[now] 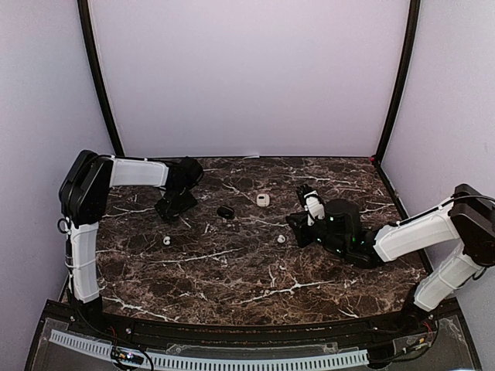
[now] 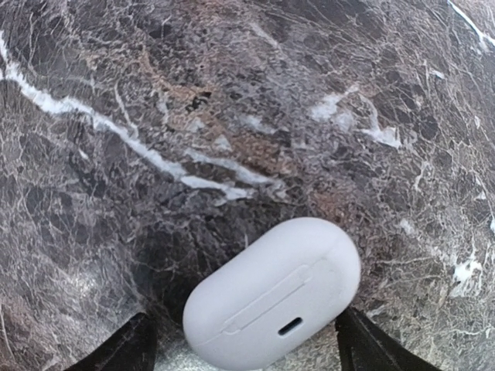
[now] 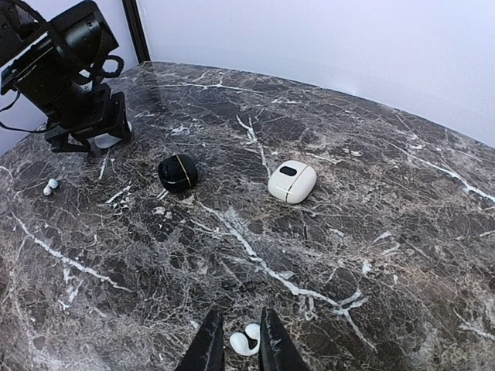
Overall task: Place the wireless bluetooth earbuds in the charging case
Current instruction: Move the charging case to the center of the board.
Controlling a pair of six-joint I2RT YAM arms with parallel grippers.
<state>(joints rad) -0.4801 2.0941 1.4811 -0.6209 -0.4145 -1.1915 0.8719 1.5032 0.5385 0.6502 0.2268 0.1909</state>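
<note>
A white earbud (image 3: 246, 341) lies on the marble table (image 3: 363, 193) between the fingers of my right gripper (image 3: 241, 348). The jaws stand narrowly apart around it, with a thin gap on the left side. It also shows in the top view (image 1: 281, 239), at the tips of the right gripper (image 1: 288, 233). A second white earbud (image 1: 167, 239) lies at the left, also seen in the right wrist view (image 3: 49, 186). My left gripper (image 2: 247, 352) is open and straddles a closed white charging case (image 2: 271, 297) lying on the table.
A closed black case (image 1: 225, 211) and another closed white case (image 1: 263, 199) lie mid-table, also seen in the right wrist view, black (image 3: 177, 172) and white (image 3: 291, 182). The left arm (image 3: 66, 69) stands at the far left. Walls enclose the table.
</note>
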